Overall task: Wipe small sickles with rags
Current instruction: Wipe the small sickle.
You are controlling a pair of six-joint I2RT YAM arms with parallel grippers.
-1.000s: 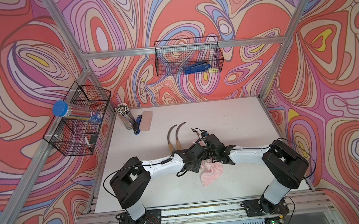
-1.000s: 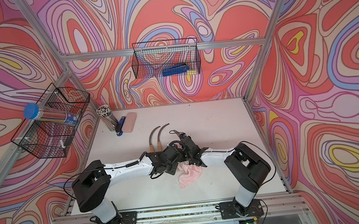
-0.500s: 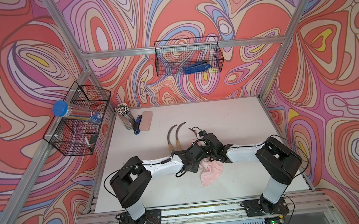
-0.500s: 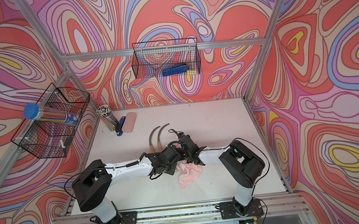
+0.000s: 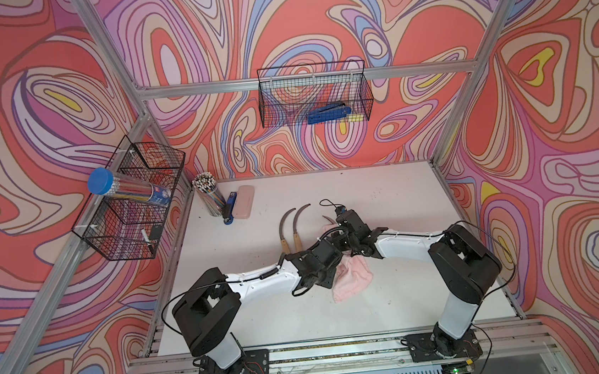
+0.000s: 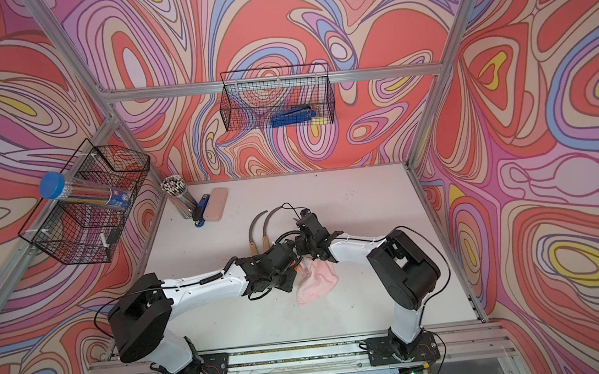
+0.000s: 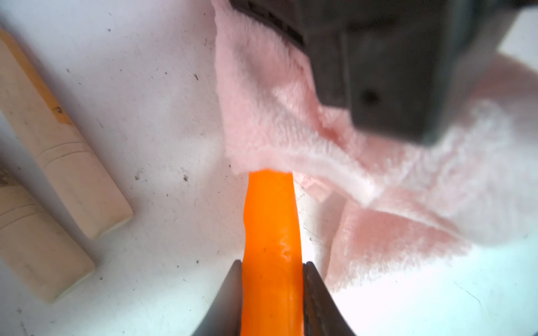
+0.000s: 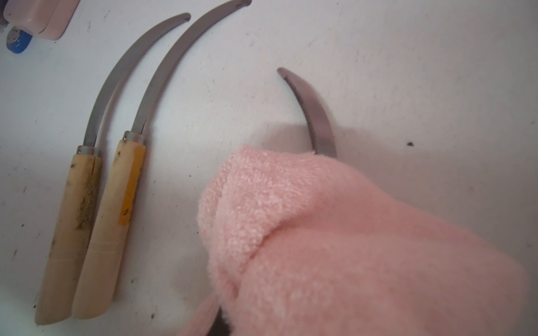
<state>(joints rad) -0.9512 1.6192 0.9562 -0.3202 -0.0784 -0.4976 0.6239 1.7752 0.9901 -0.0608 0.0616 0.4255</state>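
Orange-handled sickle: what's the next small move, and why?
Probably draw the pink terry rag along the blade toward its tip. The right gripper is shut on the rag, which covers the blade's base; the serrated tip end lies bare. The left gripper clamps the orange-handled sickle by its handle, so it looks braced.

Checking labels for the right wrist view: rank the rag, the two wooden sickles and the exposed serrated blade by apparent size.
1. rag, though it is nearest the camera.
2. wooden sickles, alike, so unranked.
3. serrated blade, partly under the rag.
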